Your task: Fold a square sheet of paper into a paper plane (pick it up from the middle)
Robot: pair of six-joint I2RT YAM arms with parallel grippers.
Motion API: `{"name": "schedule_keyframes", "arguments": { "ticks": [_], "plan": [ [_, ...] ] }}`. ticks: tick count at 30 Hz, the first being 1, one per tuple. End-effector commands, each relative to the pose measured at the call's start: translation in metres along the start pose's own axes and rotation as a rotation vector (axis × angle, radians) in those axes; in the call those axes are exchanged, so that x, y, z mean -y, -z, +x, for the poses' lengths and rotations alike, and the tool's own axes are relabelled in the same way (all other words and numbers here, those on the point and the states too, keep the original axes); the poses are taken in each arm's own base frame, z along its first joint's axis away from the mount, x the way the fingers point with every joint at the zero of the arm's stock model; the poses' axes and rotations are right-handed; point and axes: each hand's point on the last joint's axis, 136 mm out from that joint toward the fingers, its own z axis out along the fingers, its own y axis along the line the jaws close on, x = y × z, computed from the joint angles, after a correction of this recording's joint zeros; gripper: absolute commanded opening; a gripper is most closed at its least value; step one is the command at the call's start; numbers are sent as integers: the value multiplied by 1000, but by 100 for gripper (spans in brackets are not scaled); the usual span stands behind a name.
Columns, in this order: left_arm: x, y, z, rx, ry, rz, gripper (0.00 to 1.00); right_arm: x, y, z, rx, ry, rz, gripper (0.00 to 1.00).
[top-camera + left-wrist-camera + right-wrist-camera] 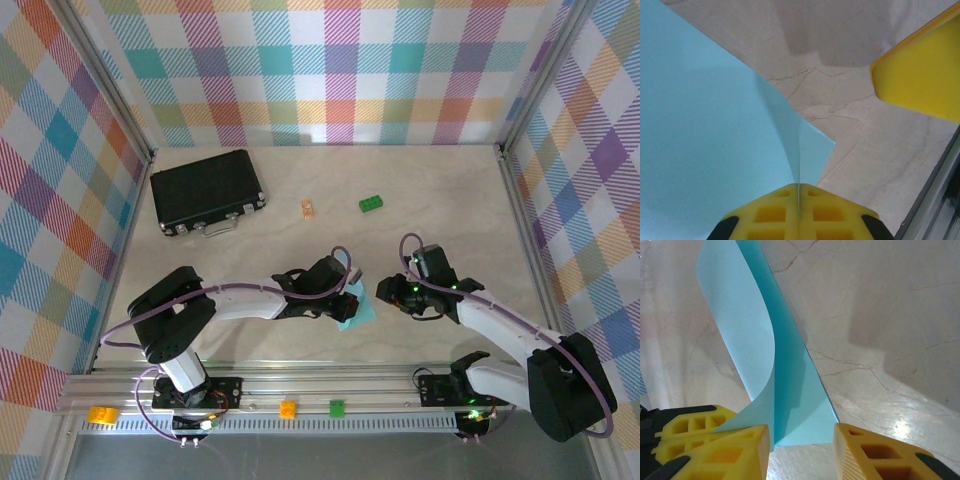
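The pale marbled table (300, 170) carries a black case (205, 190), shut, with its handle on the near side. The left arm (240, 298) lies nearer than the case and reaches off to the case's right. The right arm (500, 335) bends in from far to the right of the case.

The sheet of paper (358, 310), light blue, lies on the table nearer than the case and to its right, well apart from it, between the two claws. It is only partly folded and is no dart shape yet. In the left wrist view a raised ridge of the sheet runs straight into the left claw (798, 194), whose yellow fingers are pressed together and clamped on that ridge. In the right wrist view the right claw (801, 440) has its fingers apart, with the near edge of the sheet in the gap. One flap curls up and over toward one of its fingers (740, 452); whether the flap touches that finger cannot be told.

A green brick (371, 203) sits to the right of the case, and a small orange piece (308, 208) lies between the two. Nearer than the case, on the metal rail (400, 385), sit a yellow block (100, 414), an orange block (288, 408) and a green block (337, 407).
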Motion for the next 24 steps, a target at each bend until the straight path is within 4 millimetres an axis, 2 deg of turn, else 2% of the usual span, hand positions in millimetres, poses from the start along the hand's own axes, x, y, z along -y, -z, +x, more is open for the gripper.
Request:
{"name": "schedule_keyframes", "arguments": {
  "ticks": [1, 6, 11, 16, 18, 24],
  "plan": [
    [2, 8, -6, 40, 23, 11, 0, -8, 1, -7, 21, -4, -27, 37],
    [1, 8, -6, 54, 28, 15, 0, -5, 2, -11, 60, -16, -25, 35],
    [3, 7, -6, 44, 28, 19, 0, -12, 3, -7, 36, -12, -56, 37],
    [2, 6, -6, 53, 32, 20, 0, -20, 2, -6, 29, -6, -112, 33],
    [1, 6, -7, 53, 36, 20, 0, -18, 0, -1, 17, -13, -123, 34],
    [1, 4, -6, 50, 49, 29, 0, -12, -9, 7, -65, -24, -95, 25]
  ]
}}
